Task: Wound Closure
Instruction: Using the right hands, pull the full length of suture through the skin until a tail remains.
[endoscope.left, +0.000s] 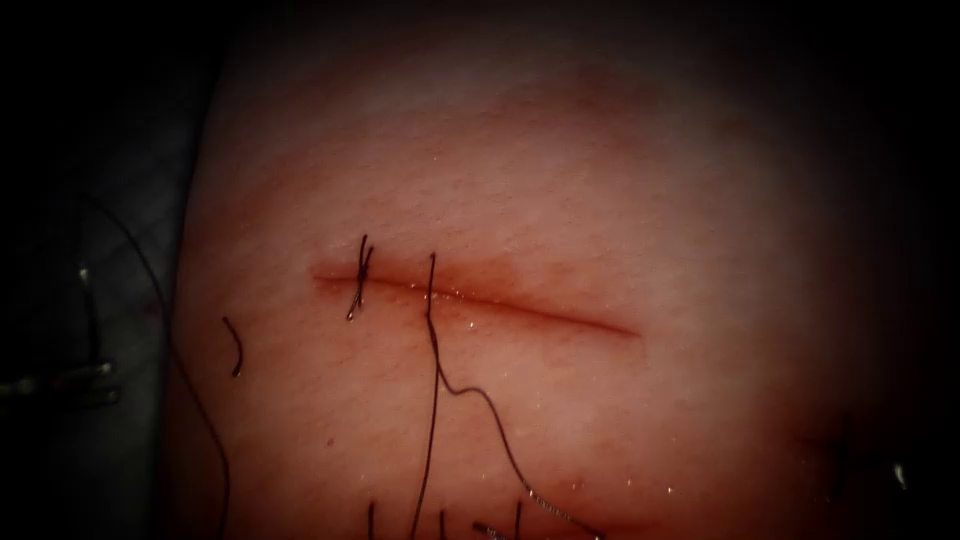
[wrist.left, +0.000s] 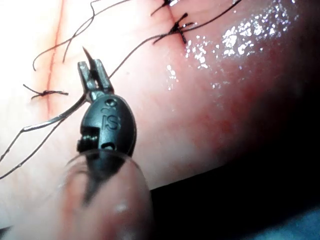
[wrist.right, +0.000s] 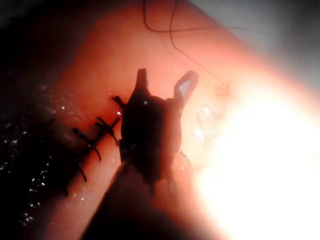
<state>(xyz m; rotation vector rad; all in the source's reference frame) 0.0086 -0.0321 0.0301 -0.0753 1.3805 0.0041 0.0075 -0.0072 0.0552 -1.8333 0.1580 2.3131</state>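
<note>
your left tool (wrist.left: 95, 75) had its jaws closed on the needle (wrist.left: 86, 54) near the pointed end — the sharp tip stuck out just past the jaw tips, and the rest of the curve ran back down beside the wrist as a pale arc. the needle was clear of the tissue (wrist.left: 210, 115), held above its surface. thread (wrist.left: 135, 50) trailed from the jaws across the tissue toward a knotted stitch (wrist.left: 177, 27).

your right tool (wrist.right: 162, 87) held nothing; its jaws stood apart in a v above the tissue, with a row of dark stitches (wrist.right: 97, 132) just beside its wrist.

in the endoscope view the cut (endoscope.left: 480, 300) ran across the centre of the frame, slanting slightly down to the right. one knotted stitch (endoscope.left: 360, 280) crossed it near its left end, its short cut ends standing up. just right of that, a second thread (endoscope.left: 433, 300) crossed the cut and ran down toward the lower edge of the frame, with a looser strand (endoscope.left: 495, 420) curving off to the lower right. a short cut end of thread (endoscope.left: 236, 348) lay by itself on the tissue at the left, well apart from the cut. small wet glints sat along the cut's lower lip.
</note>
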